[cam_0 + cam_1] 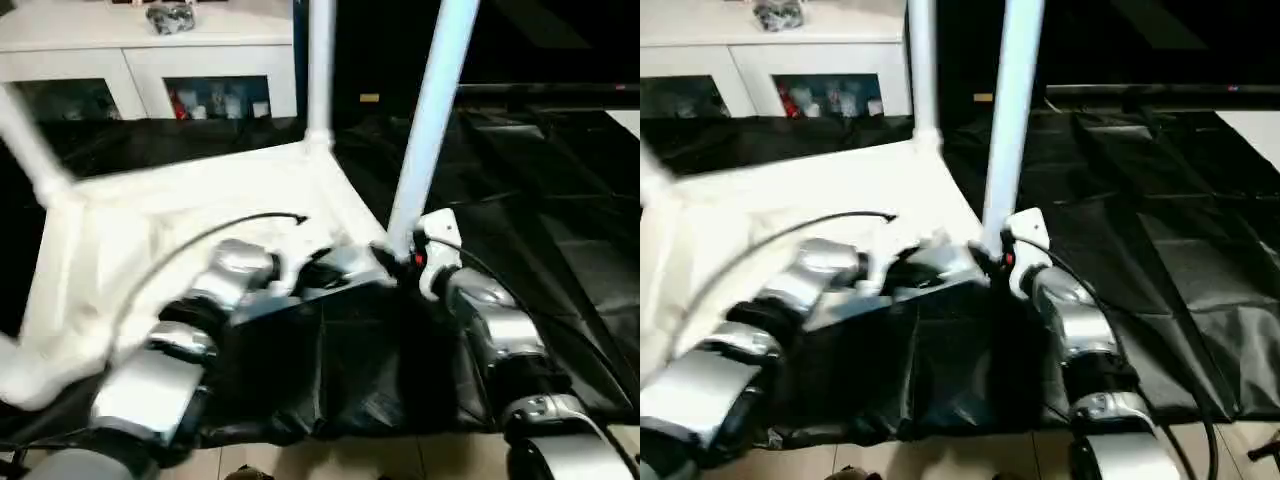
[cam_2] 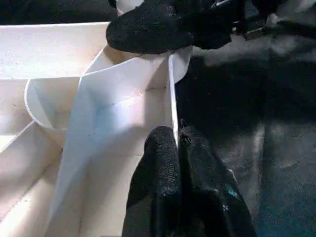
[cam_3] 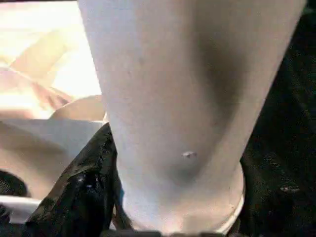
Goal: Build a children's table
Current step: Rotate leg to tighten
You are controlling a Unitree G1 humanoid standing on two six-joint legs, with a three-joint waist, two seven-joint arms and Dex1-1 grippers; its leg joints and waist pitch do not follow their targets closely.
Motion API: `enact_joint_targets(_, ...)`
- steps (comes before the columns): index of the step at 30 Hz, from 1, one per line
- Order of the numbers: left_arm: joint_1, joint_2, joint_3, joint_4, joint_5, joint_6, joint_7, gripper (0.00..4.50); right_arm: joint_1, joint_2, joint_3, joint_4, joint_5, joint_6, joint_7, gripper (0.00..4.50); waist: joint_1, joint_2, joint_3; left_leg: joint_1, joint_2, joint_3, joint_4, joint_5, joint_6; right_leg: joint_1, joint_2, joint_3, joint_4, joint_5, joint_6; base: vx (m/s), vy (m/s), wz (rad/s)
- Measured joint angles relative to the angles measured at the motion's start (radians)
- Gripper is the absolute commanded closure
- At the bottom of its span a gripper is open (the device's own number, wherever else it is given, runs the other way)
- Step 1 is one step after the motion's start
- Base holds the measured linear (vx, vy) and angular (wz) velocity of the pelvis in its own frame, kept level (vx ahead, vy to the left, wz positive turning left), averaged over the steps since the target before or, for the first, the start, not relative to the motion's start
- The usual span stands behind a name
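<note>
The white tabletop (image 1: 200, 200) lies upside down on the black mat, ribbed underside up. Four white legs stand in its corner sockets: one at the far left (image 1: 320, 70), one at the far right, one at the near left (image 1: 30, 150), and one at the near right corner (image 1: 430, 120). My left gripper (image 2: 175, 143) is shut on the tabletop's thin rim wall beside that near right socket (image 2: 49, 113). My right gripper (image 1: 408, 255) sits at the base of the near right leg (image 3: 173, 98). One black finger (image 3: 84, 192) presses against the leg's side, just above the socket.
A white cabinet with glass doors (image 1: 150, 60) stands behind the tabletop. The black mat (image 1: 540, 200) spreads wide to the right. Light floor (image 1: 350, 460) shows at the near edge. A black cable (image 1: 200, 235) arcs over my left forearm.
</note>
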Motion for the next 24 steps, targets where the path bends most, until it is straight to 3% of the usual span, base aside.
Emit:
enact_joint_targets(5,0.0,-0.006,-0.01,0.0,0.012,-0.032,-0.004,4.5,-0.006,0.002,-0.005,0.011,-0.009,-0.013,-0.003,0.86,0.01,0.001,0.0,-0.001,0.0,0.0,-0.001,0.0,0.0,0.0,0.0,0.0,0.0,0.003,-0.005,0.0,0.0,0.0)
enact_joint_targets(8,0.0,-0.003,-0.01,0.0,0.013,-0.038,-0.024,4.5,-0.004,-0.023,-0.002,0.008,-0.002,-0.012,0.087,0.44,0.011,0.001,0.0,-0.001,0.0,0.0,-0.001,0.0,0.0,0.0,0.0,0.0,0.0,0.003,-0.005,0.0,0.0,0.0)
enact_joint_targets(21,0.01,0.093,-0.03,-0.009,-0.008,-0.119,-0.284,4.5,0.054,-0.224,0.138,-0.101,0.04,-0.034,0.625,0.44,0.027,0.005,0.002,-0.004,0.001,0.0,0.0,0.0,0.0,-0.001,0.0,0.0,0.0,0.003,-0.005,0.0,0.0,0.0)
enact_joint_targets(24,0.01,0.105,-0.038,-0.009,-0.007,-0.127,-0.322,4.5,0.055,-0.248,0.159,-0.12,0.041,-0.018,0.69,0.79,0.033,0.005,0.002,-0.004,0.001,0.0,0.0,0.0,0.0,-0.001,0.0,0.0,0.001,0.003,-0.005,0.0,0.0,0.0)
